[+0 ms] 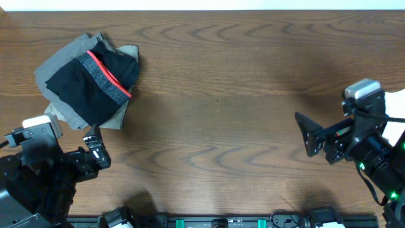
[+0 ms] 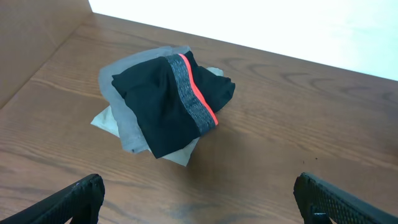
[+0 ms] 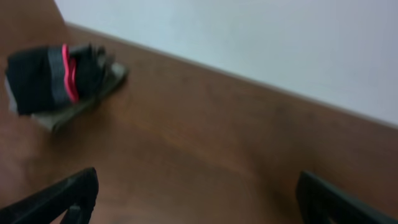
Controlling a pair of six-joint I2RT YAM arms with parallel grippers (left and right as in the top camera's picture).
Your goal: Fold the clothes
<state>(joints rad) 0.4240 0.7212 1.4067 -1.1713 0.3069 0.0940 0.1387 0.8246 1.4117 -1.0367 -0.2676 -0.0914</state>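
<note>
The black leggings (image 1: 93,83) lie folded into a bundle at the table's far left, their grey waistband with its red-coral edge on top. They rest on folded grey and khaki trousers (image 1: 56,66). The leggings also show in the left wrist view (image 2: 163,102) and, blurred, in the right wrist view (image 3: 43,78). My left gripper (image 1: 93,147) is open and empty, just in front of the bundle and apart from it. My right gripper (image 1: 306,134) is open and empty at the right side of the table, far from the clothes.
The wooden table (image 1: 221,114) stretches bare between the two arms. A white wall borders its far edge (image 2: 261,18). The arm bases sit along the front edge.
</note>
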